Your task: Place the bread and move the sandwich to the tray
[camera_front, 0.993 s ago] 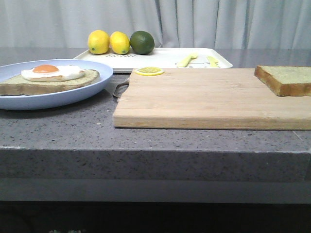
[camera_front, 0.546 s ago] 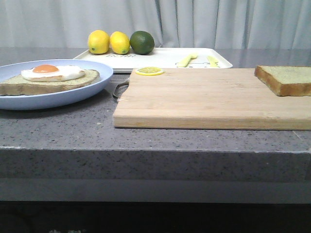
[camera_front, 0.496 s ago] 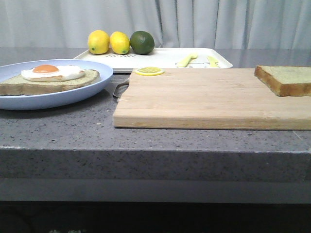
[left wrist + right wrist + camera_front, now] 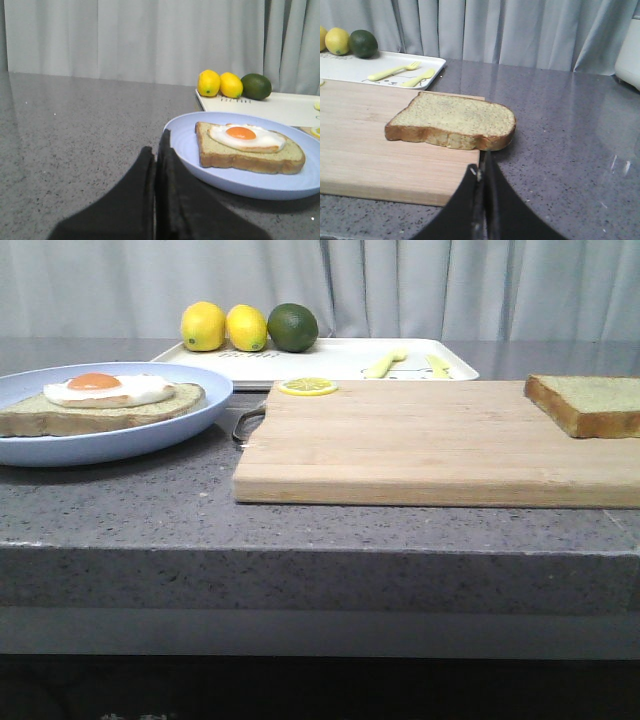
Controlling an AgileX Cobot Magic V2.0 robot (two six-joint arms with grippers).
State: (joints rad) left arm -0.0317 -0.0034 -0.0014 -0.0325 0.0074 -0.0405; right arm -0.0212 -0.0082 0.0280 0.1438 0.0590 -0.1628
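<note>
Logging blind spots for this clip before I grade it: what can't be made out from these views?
- The bread: front view's right edge cuts it off; its far end shows only in the right wrist view.
- The plate: its left part is cropped in the front view.
- Both grippers: absent from the front view.
- Print on the tray: too small to read.
- The fork and its neighbour utensil: small, details unclear.
</note>
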